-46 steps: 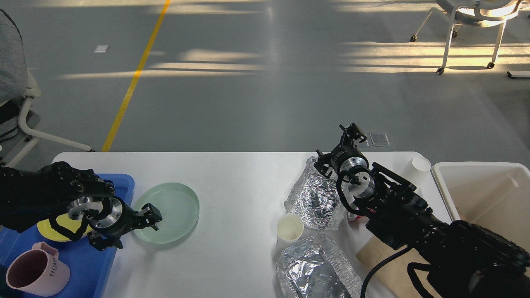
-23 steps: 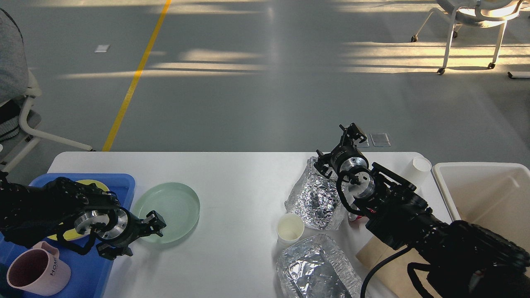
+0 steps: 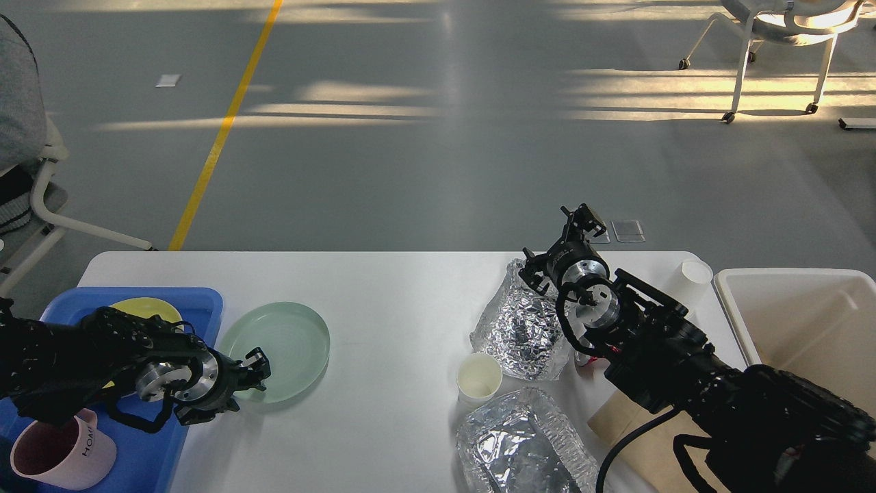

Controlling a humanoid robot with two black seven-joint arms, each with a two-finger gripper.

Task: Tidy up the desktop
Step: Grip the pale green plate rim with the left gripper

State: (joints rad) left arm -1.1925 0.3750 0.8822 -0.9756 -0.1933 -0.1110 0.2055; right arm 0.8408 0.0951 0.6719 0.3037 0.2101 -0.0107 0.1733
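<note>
Lower went my left claw point(image 3: 256, 370), fingers clenching at the green plate's point(image 3: 277, 349) near rim. Right claw point(image 3: 582, 222): couldn't tell.

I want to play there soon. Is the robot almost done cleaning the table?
Not yet. A yellow plate and pink mug sit in the blue tray. The left hand is at the green plate. Two foil sheets and two paper cups remain on the desktop.
</note>
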